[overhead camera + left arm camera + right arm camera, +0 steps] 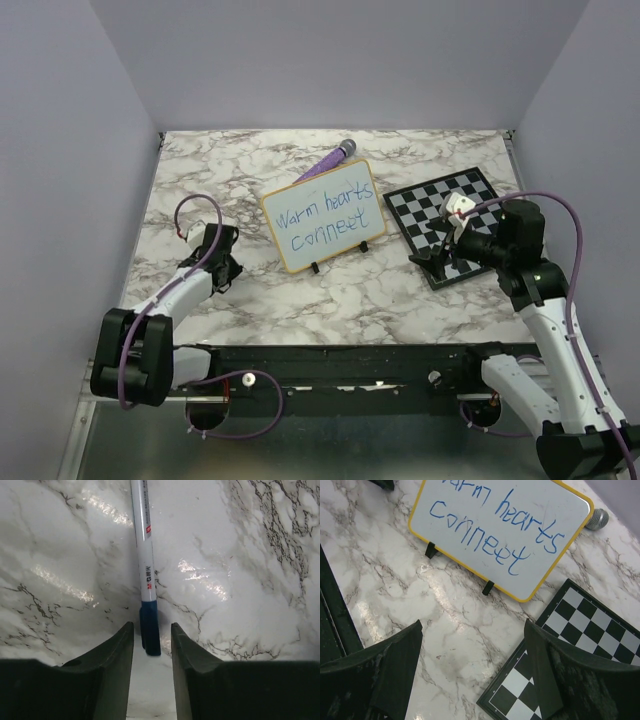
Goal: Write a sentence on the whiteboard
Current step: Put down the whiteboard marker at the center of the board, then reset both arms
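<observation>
The whiteboard (pixel 300 195) with its yellow frame stands tilted on two black feet at the table's middle. The sentence (pixel 325 222) on it reads "Warm hearts connect" in blue, on two lines. The right wrist view shows the whiteboard (pixel 570 510) and the sentence (pixel 495 535) too. A white marker with a blue cap (pixel 146 555) lies flat on the marble. Its capped end sits between the tips of my left gripper (pixel 152 627), which stands slightly open, with a gap beside the cap. In the top view my left gripper (pixel 228 268) is low at the left. My right gripper (pixel 435 255) is wide open and holds nothing.
A black-and-white chessboard (pixel 440 205) lies to the right of the whiteboard, partly under my right gripper (pixel 472 627). A purple microphone (pixel 328 160) rests behind the whiteboard. White walls close in the marble table (pixel 200 180) on three sides.
</observation>
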Controlling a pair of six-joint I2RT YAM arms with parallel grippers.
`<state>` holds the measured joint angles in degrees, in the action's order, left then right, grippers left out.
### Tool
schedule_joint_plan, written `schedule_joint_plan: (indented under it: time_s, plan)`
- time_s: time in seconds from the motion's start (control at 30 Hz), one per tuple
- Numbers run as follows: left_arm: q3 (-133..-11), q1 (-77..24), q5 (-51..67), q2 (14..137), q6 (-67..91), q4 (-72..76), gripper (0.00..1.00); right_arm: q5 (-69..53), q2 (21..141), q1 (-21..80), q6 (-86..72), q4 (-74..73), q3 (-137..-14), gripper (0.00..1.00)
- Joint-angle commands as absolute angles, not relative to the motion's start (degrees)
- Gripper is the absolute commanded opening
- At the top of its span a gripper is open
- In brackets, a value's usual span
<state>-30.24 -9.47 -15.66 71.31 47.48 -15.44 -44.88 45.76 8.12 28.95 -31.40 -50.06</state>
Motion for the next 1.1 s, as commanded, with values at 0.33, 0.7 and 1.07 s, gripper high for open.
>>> schedule_joint_plan:
  time_s: [0.33, 0.7, 1.07]
  plan:
    - [-36.03, -9.14, -11.01, 45.29, 46.7, -31.21, 0.9, -40.36, 39.65, 3.69, 19.19, -29.71, -47.46, 1.0]
    - [-50.62, -9.23, 7.2, 32.78, 25.76, -26.63, 0.99, -16.1, 43.68, 3.6, -6.85, -33.84, -62.75, 1.0]
    - [-53.0, -9.23, 7.73, 32.26, 21.71, -29.88, 0.99, -14.32, 42.19, 3.52, -0.53, -30.67, -63.02, 1.0]
